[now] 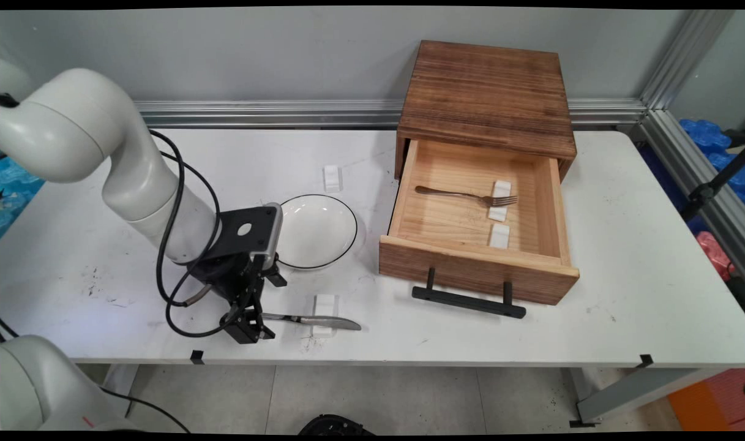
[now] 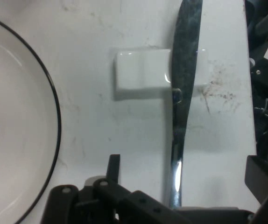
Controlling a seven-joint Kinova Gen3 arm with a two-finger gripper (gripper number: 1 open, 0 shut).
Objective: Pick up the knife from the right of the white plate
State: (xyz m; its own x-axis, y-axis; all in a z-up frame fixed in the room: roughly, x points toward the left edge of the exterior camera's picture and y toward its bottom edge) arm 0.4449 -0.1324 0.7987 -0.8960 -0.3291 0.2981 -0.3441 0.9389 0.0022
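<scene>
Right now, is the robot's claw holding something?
Gripper: down at the table's near edge, around the handle of the knife, which lies across a white rest. It is open, not clamped shut.

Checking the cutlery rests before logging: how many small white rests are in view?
4: one white rest behind the plate, one under the knife near the table's front edge, two in the open drawer.

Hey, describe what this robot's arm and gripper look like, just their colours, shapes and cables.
The arm is glossy white, built of thick rounded tube links with bulbous joints. Black cables hang from it in loops down to the wrist. At the wrist sits a flat black plate with a round hole and a silver edge. Below is the black gripper, an angular metal linkage ending in two jaws.
</scene>
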